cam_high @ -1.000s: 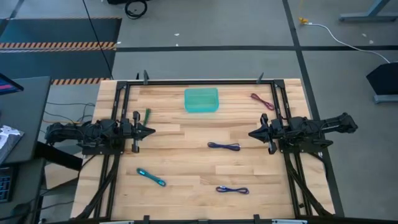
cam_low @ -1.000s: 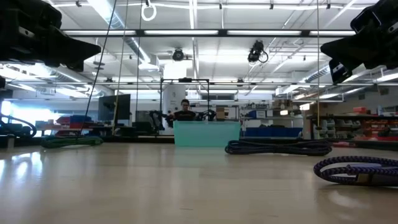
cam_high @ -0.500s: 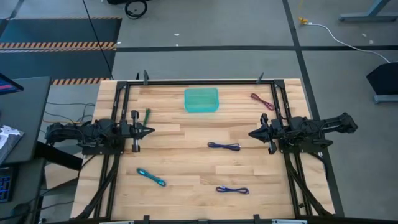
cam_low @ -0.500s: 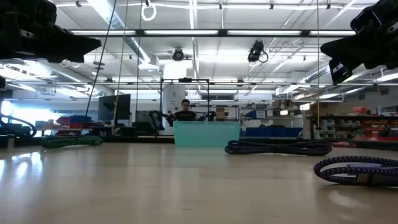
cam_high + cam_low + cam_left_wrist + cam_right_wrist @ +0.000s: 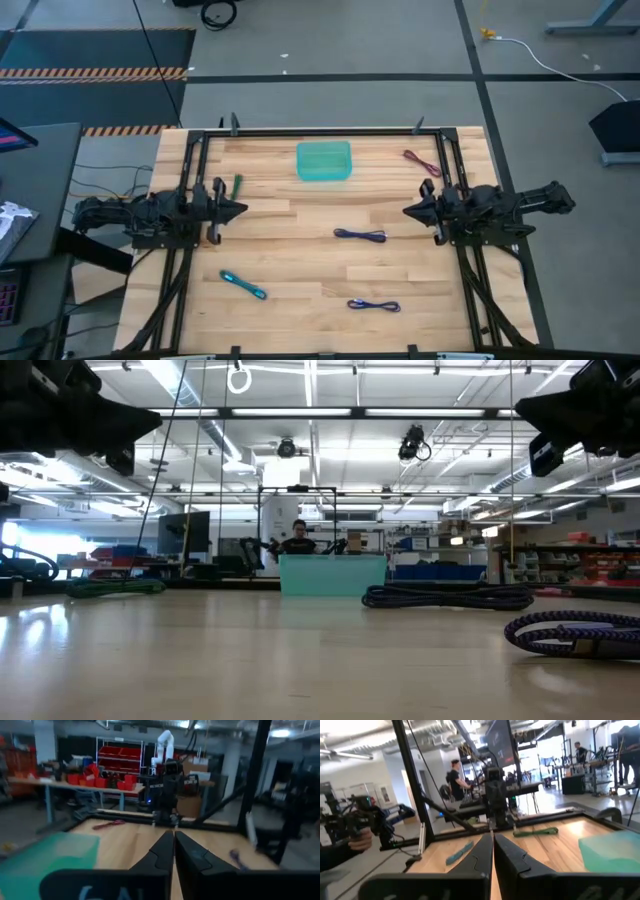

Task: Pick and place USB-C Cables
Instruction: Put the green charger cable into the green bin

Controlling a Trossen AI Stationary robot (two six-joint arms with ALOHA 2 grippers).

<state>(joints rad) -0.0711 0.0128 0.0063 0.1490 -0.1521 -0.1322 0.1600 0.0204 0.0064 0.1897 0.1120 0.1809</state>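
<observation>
Five cables lie flat and apart on the wooden table: green near the left arm, maroon far right, two dark blue-purple ones in the middle and near the front edge, and teal front left. The teal tray stands at the far middle. My left gripper hovers at the table's left and my right gripper at its right. Both point inward at each other, shut, above the table. In the wrist views the left fingertips and the right fingertips meet.
A black frame runs around the table's edges. Bare wood lies between the two grippers. In the low view the tray and the two dark blue-purple cables show ahead. People stand in the room beyond the table.
Both grippers have risen slightly in the low view. The left one has turned a little about its own axis, and the right one has turned slightly too. The cables and tray have stayed where they were.
</observation>
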